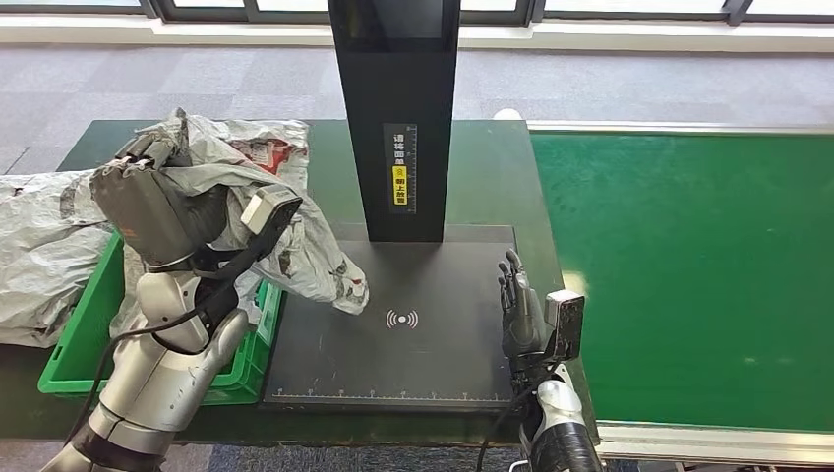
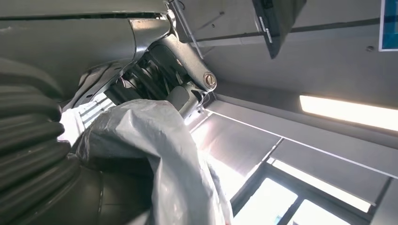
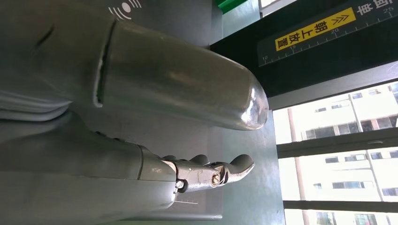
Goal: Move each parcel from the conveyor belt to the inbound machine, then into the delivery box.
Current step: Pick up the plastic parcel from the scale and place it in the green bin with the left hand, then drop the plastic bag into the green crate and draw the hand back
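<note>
The left hand's (image 1: 148,192) fingers are buried in the crumpled grey parcel (image 1: 266,197). That parcel covers much of the green delivery box (image 1: 84,339). The black inbound machine's (image 1: 393,108) column is cut off at the top edge.

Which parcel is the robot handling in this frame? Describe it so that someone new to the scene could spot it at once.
Start at the black scanner post rising from the inbound machine's dark plate. Just left of it, the left hand holds a crumpled grey plastic parcel above the green delivery box, one end drooping over the plate. Unlike the other grey bag lying further left, this one is lifted and shows red print.
</note>
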Controlling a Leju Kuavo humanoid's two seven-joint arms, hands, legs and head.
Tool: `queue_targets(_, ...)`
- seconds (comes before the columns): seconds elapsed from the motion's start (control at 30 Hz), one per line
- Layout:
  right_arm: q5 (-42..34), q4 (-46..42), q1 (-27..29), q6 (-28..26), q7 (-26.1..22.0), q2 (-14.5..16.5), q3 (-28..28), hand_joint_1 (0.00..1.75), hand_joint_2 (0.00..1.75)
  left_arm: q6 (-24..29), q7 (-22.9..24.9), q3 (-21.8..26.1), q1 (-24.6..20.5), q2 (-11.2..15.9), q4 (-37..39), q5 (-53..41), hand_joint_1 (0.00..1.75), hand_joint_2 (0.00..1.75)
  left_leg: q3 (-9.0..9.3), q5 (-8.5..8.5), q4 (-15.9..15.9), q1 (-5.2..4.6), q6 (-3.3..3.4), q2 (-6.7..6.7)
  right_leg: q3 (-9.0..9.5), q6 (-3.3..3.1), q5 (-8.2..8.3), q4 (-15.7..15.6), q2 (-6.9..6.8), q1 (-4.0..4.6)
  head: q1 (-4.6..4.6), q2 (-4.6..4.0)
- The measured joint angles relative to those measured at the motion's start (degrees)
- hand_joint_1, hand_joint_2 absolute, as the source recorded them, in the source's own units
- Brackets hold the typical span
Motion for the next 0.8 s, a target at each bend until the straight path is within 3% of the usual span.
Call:
queue_targets(0.1, 0.00, 0.00, -0.02, 0.00, 0.01, 0.01, -0.03, 0.00, 0.00, -0.01, -1.13, 1.00, 0.58, -0.12, -0.61, -0.01, 1.75, 1.75, 0.00, 0.00, 0.00, 0.00, 0.00, 0.00, 0.02, 0.01, 0.01, 0.00, 0.00, 0.00, 0.00, 0.00)
queue_targets(0.17, 0.00, 0.00, 0.01, -0.01, 0.07, 0.01, -0.05, 0.00, 0.00, -0.01, -5.77, 2.92, 1.80, -1.17, -1.50, 0.00, 1.75, 1.75, 0.00, 0.00, 0.00, -0.01, 0.00, 0.01, 0.01, 0.01, 0.01, -0.01, 0.01, -0.01, 0.00, 0.00)
queue_targets(0.3, 0.09, 0.00, 0.10, -0.02, 0.46, 0.00, -0.20, 0.00, 0.00, 0.00, -19.99, 12.12, 4.71, -7.49, -3.95, 0.01, 1.75, 1.75, -0.02, -0.01, 0.01, -0.01, 0.00, 0.01, -0.01, 0.01, 0.00, -0.02, 0.01, -0.01, 0.00, 0.00)
queue_targets(0.47, 0.31, -0.01, 0.12, -0.02, 0.98, 0.02, -0.32, 0.00, 0.00, -0.01, -28.91, 22.74, 5.44, -14.24, -5.07, 0.09, 1.75, 1.75, -0.02, -0.03, 0.01, -0.01, 0.00, 0.02, -0.02, 0.00, 0.00, -0.03, 0.01, 0.00, 0.00, 0.00)
queue_targets(0.57, 0.43, -0.02, 0.11, 0.04, 1.03, 0.02, -0.32, 0.00, 0.00, -0.01, -30.13, 27.48, 5.48, -16.71, -4.89, 0.13, 1.75, 1.75, -0.01, -0.02, 0.00, 0.00, -0.01, 0.02, -0.03, 0.00, 0.00, -0.02, 0.01, 0.01, 0.00, 0.00)
queue_targets(0.8, 0.86, -0.04, 0.11, 0.17, 1.21, 0.02, -0.34, 0.00, 0.00, -0.02, -30.54, 33.75, 5.40, -19.28, -3.34, 0.14, 1.75, 1.75, -0.01, -0.01, 0.01, 0.01, -0.01, 0.02, -0.02, 0.00, 0.00, -0.01, 0.01, 0.01, 0.00, 0.00)
